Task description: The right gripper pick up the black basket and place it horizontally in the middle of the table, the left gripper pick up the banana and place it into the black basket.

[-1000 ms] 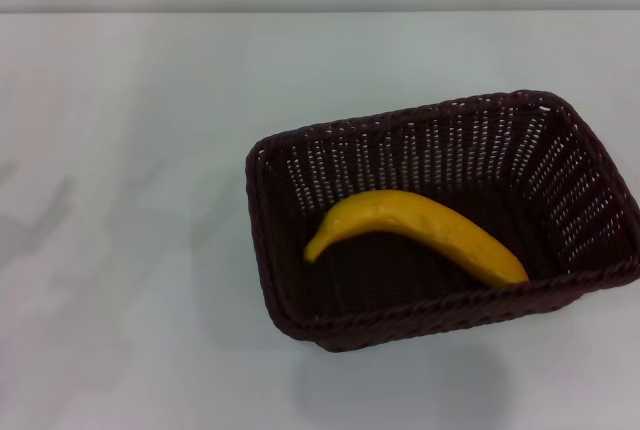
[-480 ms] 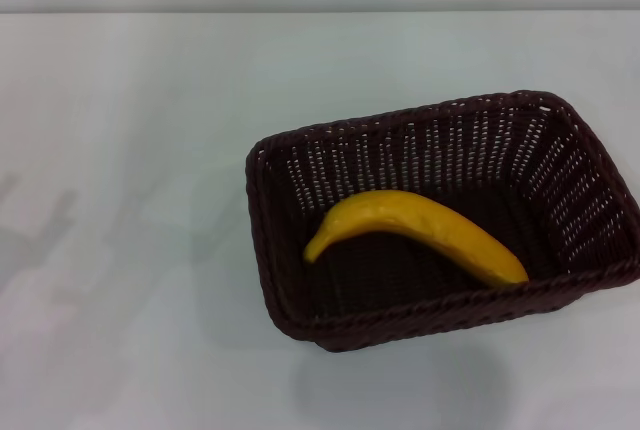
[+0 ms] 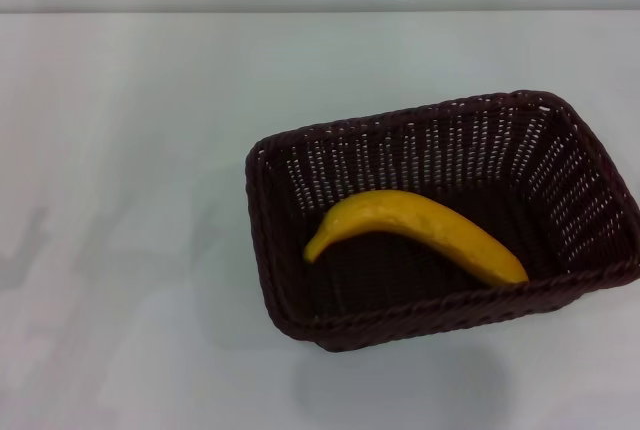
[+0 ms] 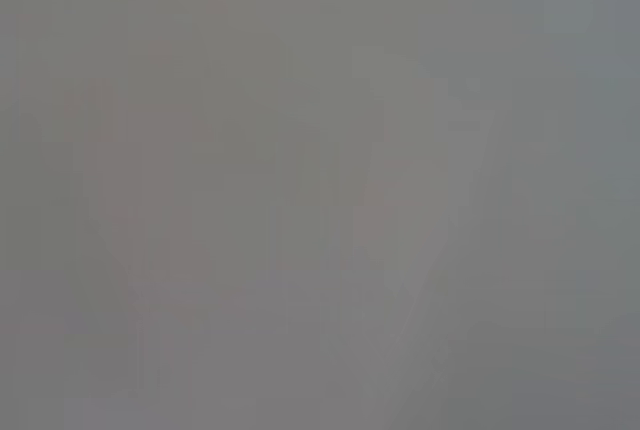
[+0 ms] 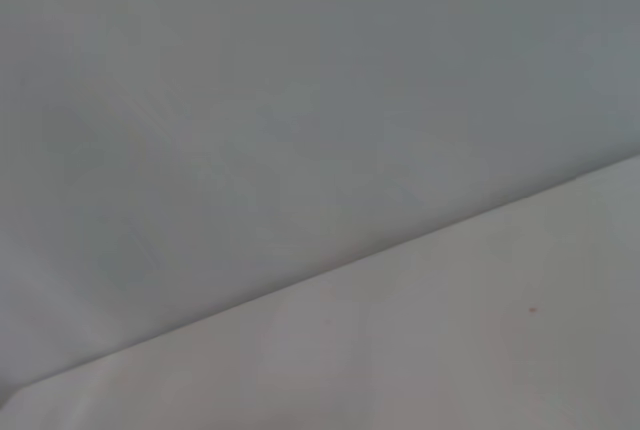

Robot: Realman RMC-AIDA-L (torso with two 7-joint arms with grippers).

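Note:
The black basket (image 3: 440,130) is a large dark woven rectangle lying on the white table (image 3: 140,150), right of centre in the head view, its long side roughly across the view and slightly turned. The yellow banana (image 3: 415,230) lies inside it on the basket floor, its curve arching upward, one end toward the near right wall. Neither gripper shows in any view. The left wrist view shows only blank grey surface. The right wrist view shows only white table and a straight edge (image 5: 330,268).
A faint grey shadow (image 3: 25,245) lies on the table at the far left edge of the head view. The table's far edge (image 3: 320,12) meets a pale wall at the top.
The faint shadow at the left of the table has slid further left and shrunk. The basket and banana have not moved.

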